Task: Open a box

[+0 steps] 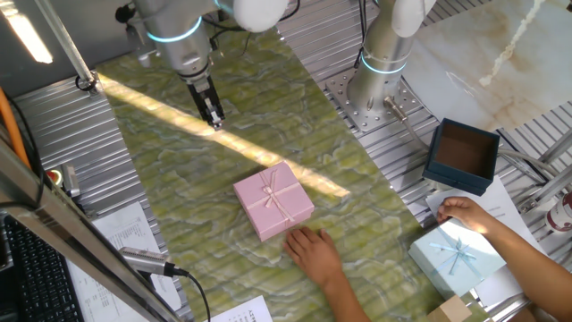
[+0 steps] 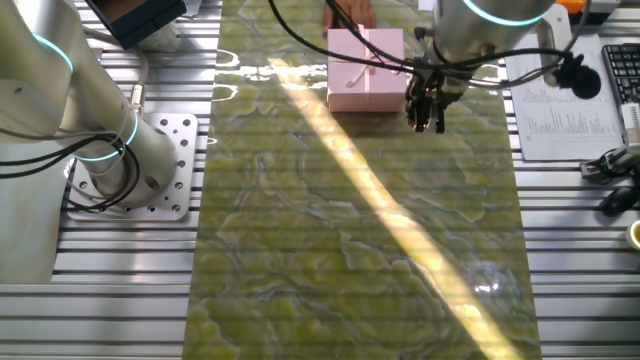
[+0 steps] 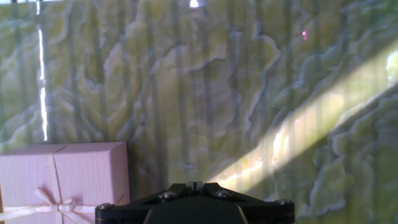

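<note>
The pale pink box (image 1: 273, 200) sits closed on the green marbled mat, its thin ribbon bow on the lid. It also shows in the other fixed view (image 2: 365, 68) and at the lower left of the hand view (image 3: 62, 171). My gripper (image 1: 213, 114) hangs above the mat, away from the box and to one side of it, also seen in the other fixed view (image 2: 428, 112). Its fingers are pressed together and hold nothing; in the hand view the gripper (image 3: 196, 185) shows only as a dark tip at the bottom edge.
A person's hand (image 1: 313, 250) rests on the mat, touching the pink box's near side. Another hand holds a light blue box with a bow (image 1: 458, 258) at the right. An open dark navy box (image 1: 462, 156) stands beyond it. A second arm's base (image 1: 380, 85) is bolted beside the mat.
</note>
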